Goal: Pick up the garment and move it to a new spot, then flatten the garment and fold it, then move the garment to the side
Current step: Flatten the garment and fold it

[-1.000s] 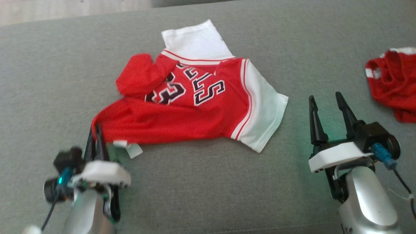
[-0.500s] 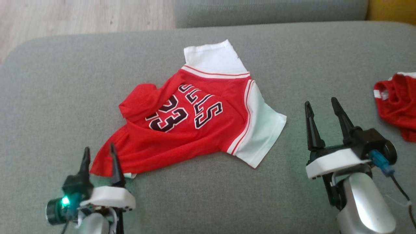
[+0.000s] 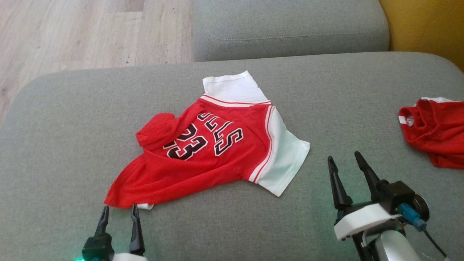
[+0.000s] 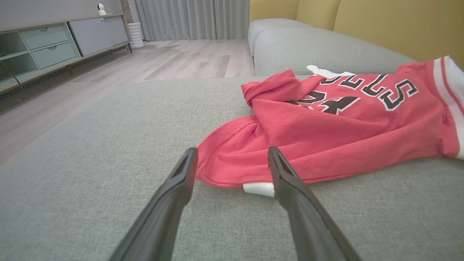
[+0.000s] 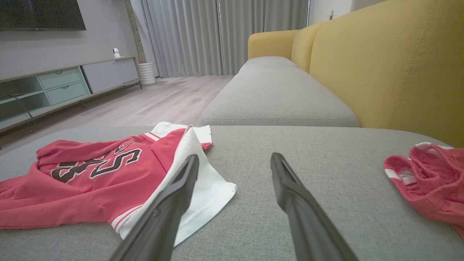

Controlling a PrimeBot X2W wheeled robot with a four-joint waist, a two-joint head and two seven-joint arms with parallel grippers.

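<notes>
The garment [image 3: 214, 152] is a red jersey with white sleeves and dark number 23; it lies rumpled on the grey sofa seat [image 3: 72, 127], one part bunched up at its left. My left gripper [image 3: 119, 214] stands open just short of the jersey's near red corner, apart from it. In the left wrist view that gripper [image 4: 232, 159] frames the red hem [image 4: 232, 174] and a white tag [image 4: 258, 188]. My right gripper [image 3: 344, 163] is open and empty, to the right of the white sleeve [image 3: 286, 163]. The right wrist view shows the garment [image 5: 90, 181] to the left of this gripper [image 5: 233, 161].
A second red garment [image 3: 435, 134] lies crumpled at the seat's right edge, also in the right wrist view [image 5: 427, 181]. Another grey cushion [image 3: 290, 29] sits behind, yellow backrest [image 5: 391, 65] at the right, wooden floor [image 3: 72, 32] beyond the left edge.
My left gripper has opened and let go of the jersey's red corner, then drawn back toward me. The corner now lies flat. The camera has tilted, shifting the whole picture down.
</notes>
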